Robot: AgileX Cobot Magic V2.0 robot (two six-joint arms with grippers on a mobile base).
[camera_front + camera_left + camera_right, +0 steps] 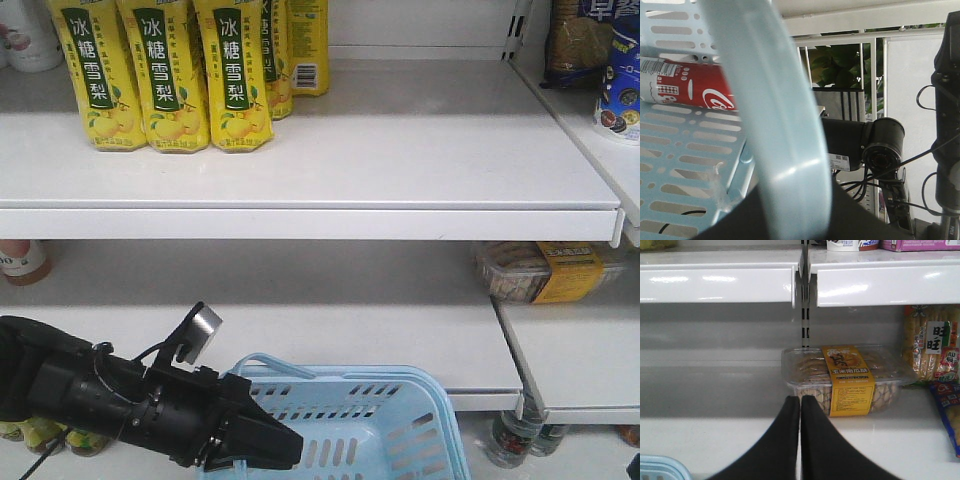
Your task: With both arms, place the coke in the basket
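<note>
Coke (690, 90): only picked up by the left wrist view. It's laid on its side inside the basket (400, 420), against the slotted wall.
Coke writing: part of the white script is seen on the red. A barcode and small print sit on the printed band at the left end, too small to be read.
Handle (775, 125): a pale blue swing handle is seen huge and blurry right across the left wrist view.
Left claw (285, 445): seen in the front view at the basket's left side, black fingers pointed into it. It's clamped on the basket.
Plate (207, 322): a small silver plate is stuck up off the left arm, caught only by the front view.
Right claw (800, 399): the fingers are pressed flat together with nothing held, aimed at the shelf. It's only shown in its own wrist view.
Basket corner (660, 467): just clipped at the bottom left of the right wrist view.
Pear drinks (160, 70): yellow bottles on the upper shelf (330, 160), marked 冰糖雪梨.
Snack box (845, 377): clear tub with a yellow label, marked 玉米南瓜酥.
Rice crackers (932, 342): 旺旺 can be read on the pack.
</note>
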